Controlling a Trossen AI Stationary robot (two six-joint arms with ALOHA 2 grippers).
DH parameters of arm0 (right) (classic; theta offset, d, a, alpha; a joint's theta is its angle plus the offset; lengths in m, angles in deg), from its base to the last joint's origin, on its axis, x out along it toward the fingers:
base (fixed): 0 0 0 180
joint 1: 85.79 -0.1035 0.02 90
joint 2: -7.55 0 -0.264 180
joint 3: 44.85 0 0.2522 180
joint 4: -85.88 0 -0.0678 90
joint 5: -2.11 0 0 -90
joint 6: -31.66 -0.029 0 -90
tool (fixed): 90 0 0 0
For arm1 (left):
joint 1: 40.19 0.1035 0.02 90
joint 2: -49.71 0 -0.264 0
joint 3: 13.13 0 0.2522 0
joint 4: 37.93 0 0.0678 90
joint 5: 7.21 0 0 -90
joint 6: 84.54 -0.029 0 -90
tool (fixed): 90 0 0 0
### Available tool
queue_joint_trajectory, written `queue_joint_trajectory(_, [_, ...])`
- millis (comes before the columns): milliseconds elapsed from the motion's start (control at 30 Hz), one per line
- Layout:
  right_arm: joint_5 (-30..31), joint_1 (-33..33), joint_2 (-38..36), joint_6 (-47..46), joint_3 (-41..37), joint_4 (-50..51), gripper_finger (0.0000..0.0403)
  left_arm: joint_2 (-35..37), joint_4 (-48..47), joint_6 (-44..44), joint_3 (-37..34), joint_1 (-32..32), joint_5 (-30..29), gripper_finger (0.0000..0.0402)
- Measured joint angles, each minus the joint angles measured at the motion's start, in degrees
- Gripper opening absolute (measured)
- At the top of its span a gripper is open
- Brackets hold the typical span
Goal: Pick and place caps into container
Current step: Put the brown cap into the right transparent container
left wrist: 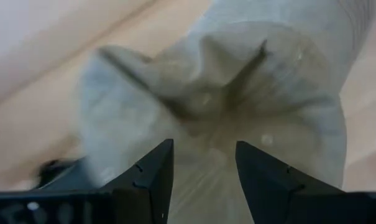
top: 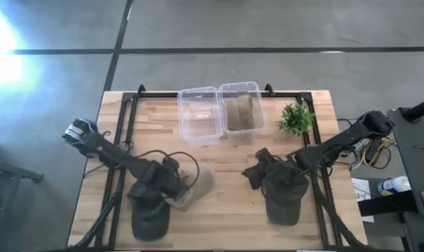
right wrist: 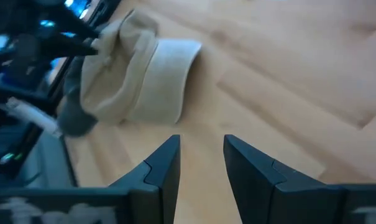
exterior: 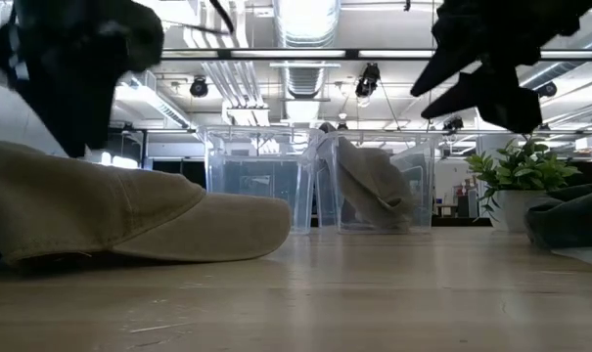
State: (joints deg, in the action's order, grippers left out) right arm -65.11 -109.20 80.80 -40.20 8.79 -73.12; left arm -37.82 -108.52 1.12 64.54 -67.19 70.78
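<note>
Wooden bench fills the high view's centre. Two clear bins sit side by side at upper centre: left bin looks bare inside, right bin holds a tan cap. Plant is just right of the bins. Left end effector is at lower left over another tan cap; a dark cap lies just below-left of it, partly under the arm. Right end effector is at lower centre-right, with a dark cap just right of it, under the arm.

Low view: tan cap lies flat at left, brim pointing right. Bins are at centre, a cap slumped in the right one. Plant at right, dark cap edge at far right.

Left wrist view: left end effector spread apart, released, just above the tan crown, gripping nothing.

Right wrist view: right end effector spread apart, released, over bare bench; tan cap at upper left, apart from it.
</note>
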Motion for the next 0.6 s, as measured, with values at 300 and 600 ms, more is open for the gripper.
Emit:
queue_joint_trajectory(300, [-1.9, -0.1, 0.0, -3.5, -3.5, -3.1, 0.0121, -3.2, 30.4, -6.7, -11.3, 4.2, -0.4, 0.0165])
queue_joint_trajectory(600, [-1.7, 0.0, 0.0, -2.8, -3.1, -3.1, 0.0121, -15.0, 39.3, -32.5, -5.2, 6.7, 0.5, 0.0164])
